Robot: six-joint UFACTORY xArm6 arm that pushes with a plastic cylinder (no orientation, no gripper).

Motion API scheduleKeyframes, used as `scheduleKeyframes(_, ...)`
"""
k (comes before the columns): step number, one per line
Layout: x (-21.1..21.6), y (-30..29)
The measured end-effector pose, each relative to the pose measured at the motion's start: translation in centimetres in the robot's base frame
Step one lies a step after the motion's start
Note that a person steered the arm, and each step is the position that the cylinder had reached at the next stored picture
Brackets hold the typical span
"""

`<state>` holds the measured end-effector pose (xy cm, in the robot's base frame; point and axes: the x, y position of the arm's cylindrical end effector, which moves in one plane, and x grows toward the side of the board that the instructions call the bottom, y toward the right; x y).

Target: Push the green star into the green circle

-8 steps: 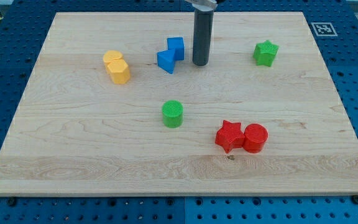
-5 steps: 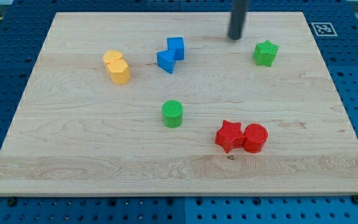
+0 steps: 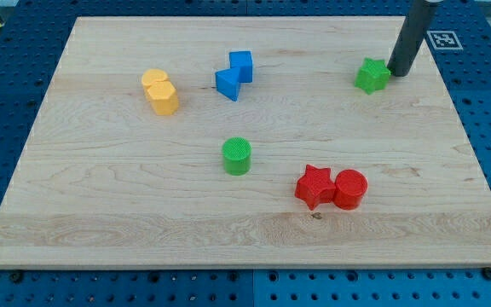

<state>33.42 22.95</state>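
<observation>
The green star [image 3: 371, 76] lies near the board's top right. My tip [image 3: 398, 73] stands right against the star's right side, touching or nearly touching it. The green circle [image 3: 237, 156] is a short cylinder near the board's middle, far down and to the left of the star.
Two blue blocks [image 3: 233, 75] sit together at the top centre. Two yellow blocks [image 3: 159, 91] sit together at the upper left. A red star [image 3: 314, 187] and a red circle [image 3: 350, 188] touch at the lower right. The wooden board [image 3: 101, 222] has a marker tag [image 3: 441, 38] off its top right corner.
My tip moved from beside the blue blocks across the top to the star's right side. The green star has shifted slightly and turned.
</observation>
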Motion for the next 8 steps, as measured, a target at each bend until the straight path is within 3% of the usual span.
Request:
scheduleKeyframes(5,0.4,-7.6)
scheduleKeyframes(8,4.8,-14.4)
